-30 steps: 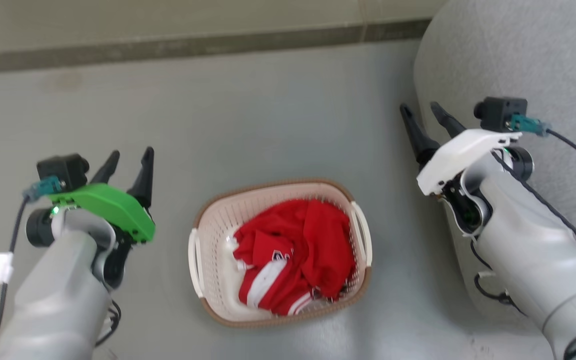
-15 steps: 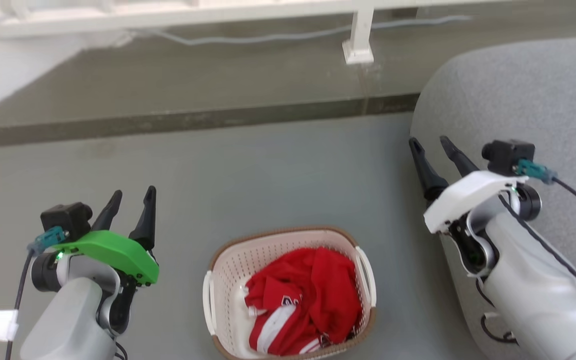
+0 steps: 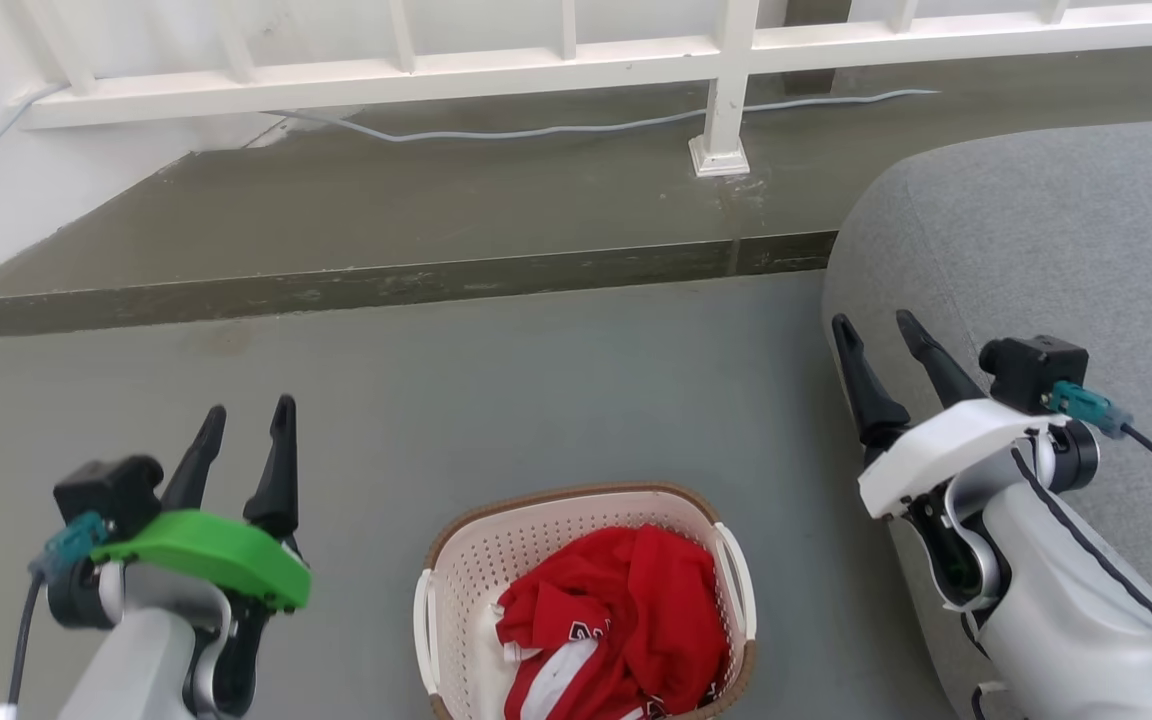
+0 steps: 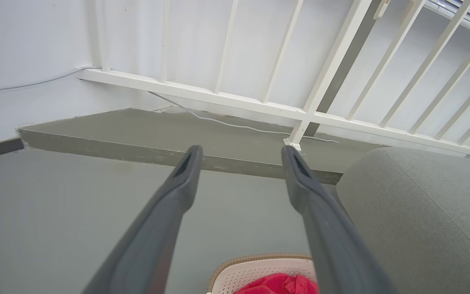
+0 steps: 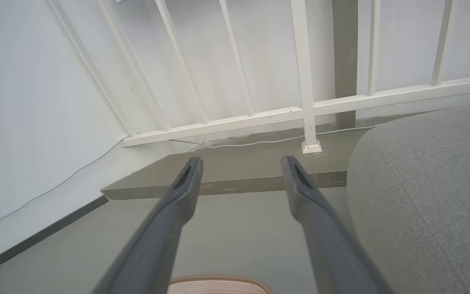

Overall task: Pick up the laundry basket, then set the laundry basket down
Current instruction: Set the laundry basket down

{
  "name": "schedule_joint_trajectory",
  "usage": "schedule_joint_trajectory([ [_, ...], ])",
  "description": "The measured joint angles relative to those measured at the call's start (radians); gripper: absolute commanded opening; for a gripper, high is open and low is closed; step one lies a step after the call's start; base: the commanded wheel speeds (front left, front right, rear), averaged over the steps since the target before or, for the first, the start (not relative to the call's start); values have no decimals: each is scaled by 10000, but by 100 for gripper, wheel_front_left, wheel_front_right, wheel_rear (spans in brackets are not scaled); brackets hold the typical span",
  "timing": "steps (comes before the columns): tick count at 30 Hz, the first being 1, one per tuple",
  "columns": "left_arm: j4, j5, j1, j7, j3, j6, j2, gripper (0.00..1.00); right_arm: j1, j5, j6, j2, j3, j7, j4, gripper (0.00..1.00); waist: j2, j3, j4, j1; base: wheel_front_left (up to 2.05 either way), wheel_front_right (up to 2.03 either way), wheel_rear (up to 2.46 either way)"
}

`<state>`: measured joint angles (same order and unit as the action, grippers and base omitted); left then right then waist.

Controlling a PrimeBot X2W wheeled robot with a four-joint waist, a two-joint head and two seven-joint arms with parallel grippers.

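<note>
The laundry basket (image 3: 466,560), cream-white with a brown rim and white side handles, stands on the grey floor at the bottom centre of the head view, cut off by the frame edge. A red and white garment (image 3: 616,630) lies in it. My left gripper (image 3: 246,418) is open and empty, well to the basket's left and apart from it. My right gripper (image 3: 876,328) is open and empty, off to the basket's right, over the grey sofa's edge. The basket's far rim (image 4: 259,258) shows between the left fingers, and also low in the right wrist view (image 5: 218,279).
A grey upholstered sofa (image 3: 1036,240) fills the right side. A raised floor step (image 3: 386,285) runs across behind the basket, with a white railing (image 3: 556,70) and a pale cable (image 3: 586,128) on it. A white wall (image 5: 35,122) stands at the left.
The head camera has tilted up, so the basket sits lower in the picture and the step and railing have come into view. Both grippers stay open and apart from the basket.
</note>
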<state>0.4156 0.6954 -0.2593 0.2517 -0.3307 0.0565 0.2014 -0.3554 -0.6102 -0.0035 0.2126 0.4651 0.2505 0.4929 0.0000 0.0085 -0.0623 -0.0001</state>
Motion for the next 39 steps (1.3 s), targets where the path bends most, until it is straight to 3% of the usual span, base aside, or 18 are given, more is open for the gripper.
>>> schedule_joint_trajectory([
  [20,-1492,-1517,1483,0,637,-215,-188,100,1254,940,-257,21,-529,0,-1250,100,0,-43,-55,0,0,0,0],
  [39,-1981,-1726,2090,0,993,-215,-560,100,1772,1275,-245,-29,-826,0,-1521,100,0,-56,-21,0,0,0,0],
])
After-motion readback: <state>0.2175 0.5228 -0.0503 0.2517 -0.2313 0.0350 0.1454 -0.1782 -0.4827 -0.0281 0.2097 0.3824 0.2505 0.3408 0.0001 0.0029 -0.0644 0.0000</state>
